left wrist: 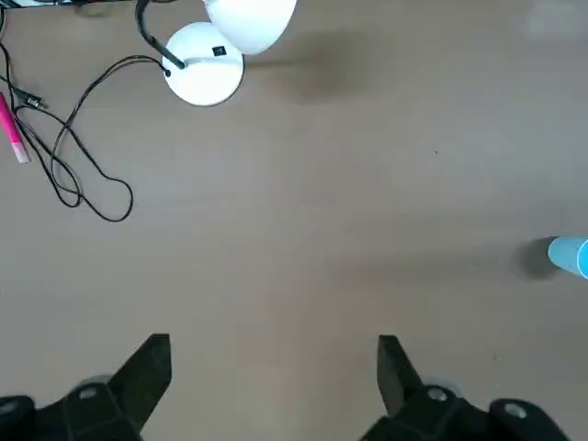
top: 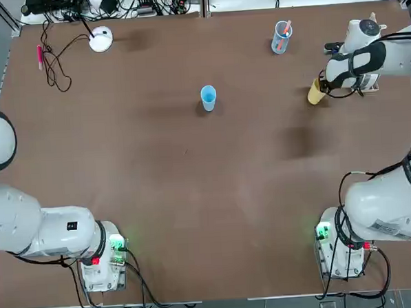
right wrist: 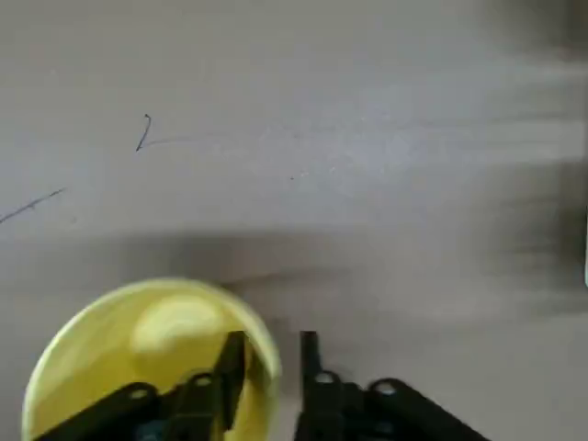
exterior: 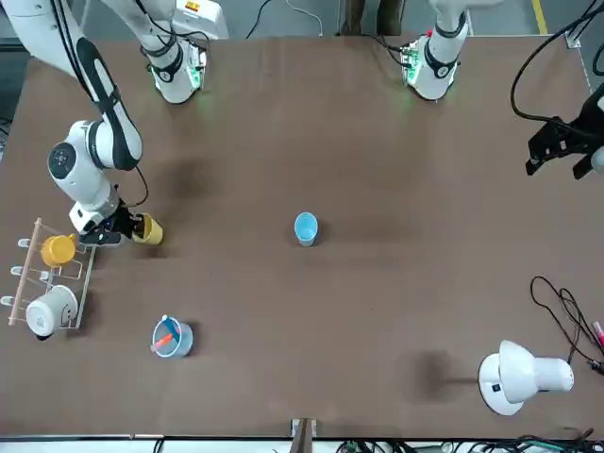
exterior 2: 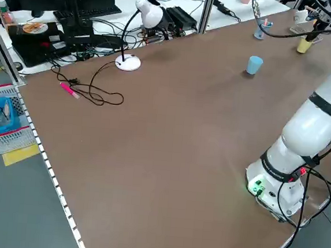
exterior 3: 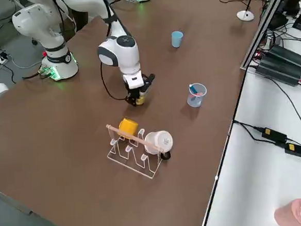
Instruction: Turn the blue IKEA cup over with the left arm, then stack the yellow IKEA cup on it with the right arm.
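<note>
Smooth brown tabletop [top: 194, 196] beneath wide-open, empty left end effector [left wrist: 274, 354]; right end effector [right wrist: 274, 342] part-open, astride round yellow cup [right wrist: 92, 354] wall.

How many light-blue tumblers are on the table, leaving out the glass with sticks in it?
1: the blue cup, standing mouth up near the middle of the table's far half. No other shows, though the arms hide some tabletop.

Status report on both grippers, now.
Left gripper open, left of mouth-up light-blue plastic tumbler. Right gripper open, astride wall of yellow plastic tumbler.
</note>
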Robot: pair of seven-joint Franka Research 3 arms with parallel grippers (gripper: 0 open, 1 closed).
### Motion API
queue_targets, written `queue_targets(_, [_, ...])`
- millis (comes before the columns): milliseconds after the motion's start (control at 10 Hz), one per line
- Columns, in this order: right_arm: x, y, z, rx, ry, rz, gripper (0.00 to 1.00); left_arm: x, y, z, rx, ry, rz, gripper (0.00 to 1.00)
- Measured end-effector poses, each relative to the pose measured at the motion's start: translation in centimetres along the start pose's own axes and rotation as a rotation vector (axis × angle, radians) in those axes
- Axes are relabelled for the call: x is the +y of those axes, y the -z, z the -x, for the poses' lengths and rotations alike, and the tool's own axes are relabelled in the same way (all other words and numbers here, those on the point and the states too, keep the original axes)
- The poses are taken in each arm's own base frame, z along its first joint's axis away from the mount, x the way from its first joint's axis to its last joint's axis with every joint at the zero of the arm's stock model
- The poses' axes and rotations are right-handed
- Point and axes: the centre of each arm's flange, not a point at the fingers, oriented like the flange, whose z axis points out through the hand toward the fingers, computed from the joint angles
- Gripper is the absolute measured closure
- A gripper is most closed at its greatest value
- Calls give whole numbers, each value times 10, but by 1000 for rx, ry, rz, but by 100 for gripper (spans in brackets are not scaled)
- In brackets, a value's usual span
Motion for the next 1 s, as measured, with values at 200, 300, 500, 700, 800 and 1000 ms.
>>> queue_targets(200, [-5, 2, -1, 5, -49, -2, 91, 0, 0, 0, 0, 0, 0, 1])
queue_targets(300, [-6, 3, -1, 3, -58, -2, 91, 0, 0, 0, 0, 0, 0, 1])
queue_targets(500, [-11, 5, -3, 3, -74, -4, 91, 0, 0, 0, 0, 0, 0, 1])
queue_targets(700, [-35, 18, -15, 3, -58, -12, 91, 0, 0, 0, 1, -1, 0, 1])
queue_targets(800, [-53, 34, -25, -5, -38, -11, 92, 1, 0, 0, 1, -1, 0, 1])
queue_targets(1000, [-106, 79, -46, -39, -37, -1, 92, 1, 0, 0, 1, -1, 0, 1])
